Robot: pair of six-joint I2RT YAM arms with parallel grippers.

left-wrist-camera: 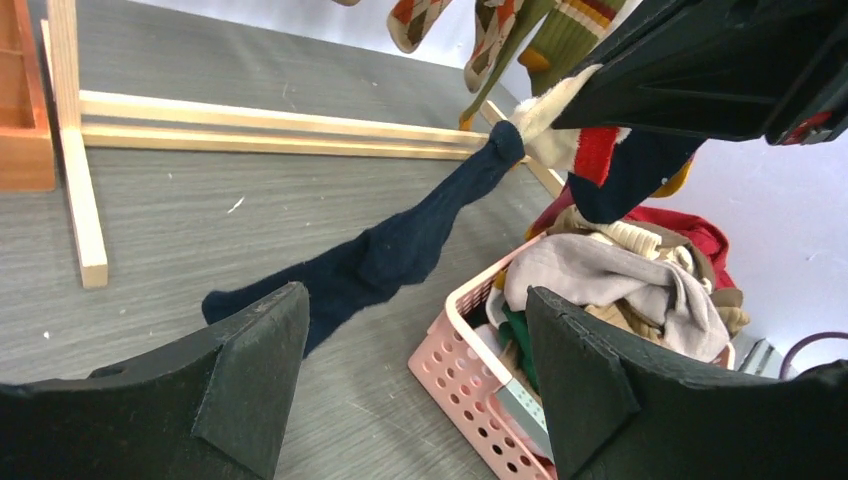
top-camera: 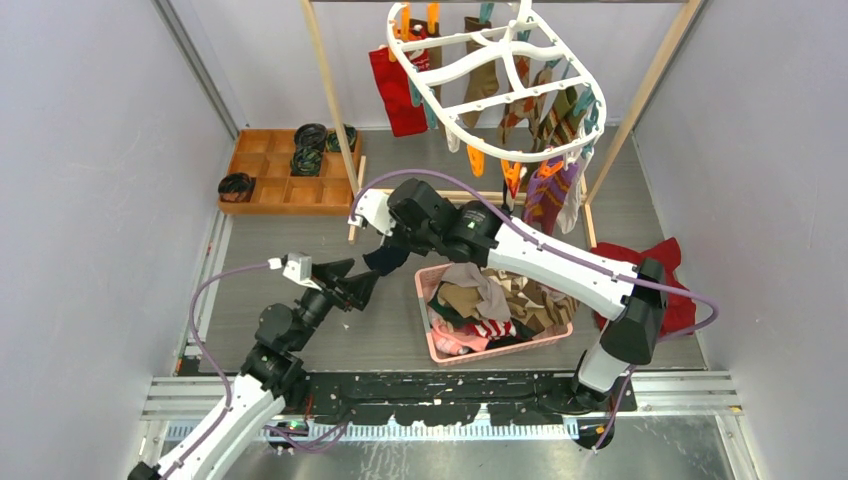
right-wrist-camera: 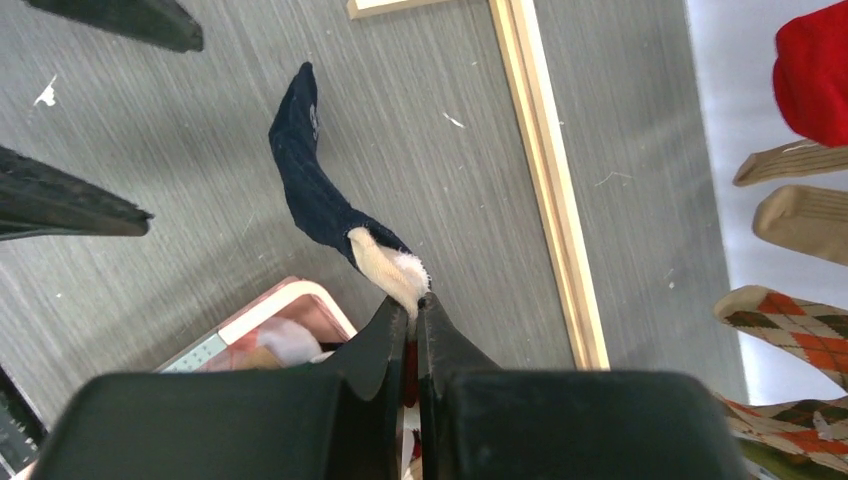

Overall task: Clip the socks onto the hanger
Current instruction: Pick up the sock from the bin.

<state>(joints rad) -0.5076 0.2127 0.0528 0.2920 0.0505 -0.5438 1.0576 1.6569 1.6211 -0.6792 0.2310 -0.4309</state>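
Top view: the right tool (top-camera: pixel 394 243) pinches a navy sock (top-camera: pixel 385 261) below the hanger (top-camera: pixel 440 110), between the pink basket (top-camera: pixel 432 345) and the left tool (top-camera: pixel 357 279).

Left wrist: the left tool's jaws gape wide, clear of the sock, with bare desk (left-wrist-camera: pixel 200 200) beyond.

Right wrist: closed tips grip the sock's white cuff (right-wrist-camera: pixel 390 268).

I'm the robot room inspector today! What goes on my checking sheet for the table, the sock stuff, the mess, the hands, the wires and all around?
Surface: grey wood-grain table, a few white flecks.
Job's things: navy sock with white cuff held up by its cuff; white oval plastic hanger hung with patterned socks; loose socks heaped in pink plastic basket.
Clutter: red cloth beside basket; wooden tray holding black coiled rolls.
Hands: left hand open near the sock's toe; right hand shut on its cuff.
Cables: purple cable looping along each arm.
Surroundings: wooden-post rack carrying the hanger; pale walls.
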